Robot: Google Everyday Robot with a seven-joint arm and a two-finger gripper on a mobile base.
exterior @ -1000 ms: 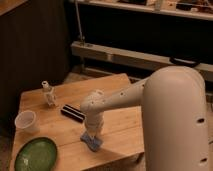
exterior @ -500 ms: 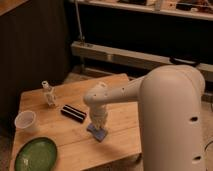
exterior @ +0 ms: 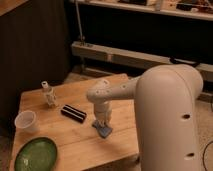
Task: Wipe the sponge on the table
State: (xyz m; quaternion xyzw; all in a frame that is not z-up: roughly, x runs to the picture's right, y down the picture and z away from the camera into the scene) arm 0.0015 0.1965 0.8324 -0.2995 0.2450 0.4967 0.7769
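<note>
Compared with a second ago, the small flat blue rectangular sponge [exterior: 104,131] has slid from lower in the frame up and to the right across the light wooden plank table [exterior: 120,82]. It now lies just right of centre, well in from the table's near edge. The white arm's gripper [exterior: 101,123] has travelled with it and now points straight down, its tip on the sponge's upper left part. The jaws are clenched; whether they pinch the sponge or only press on it cannot be told.

The other things have kept their places. A translucent white plastic cup [exterior: 26,121] stands upright at the left edge, showing only its own pale wall inside. A round green plate [exterior: 36,154] in the lower left corner shows a plain green face. A black striped rectangular block [exterior: 73,113] lies left of the gripper, and a small white figure [exterior: 48,94] stands at upper left.
</note>
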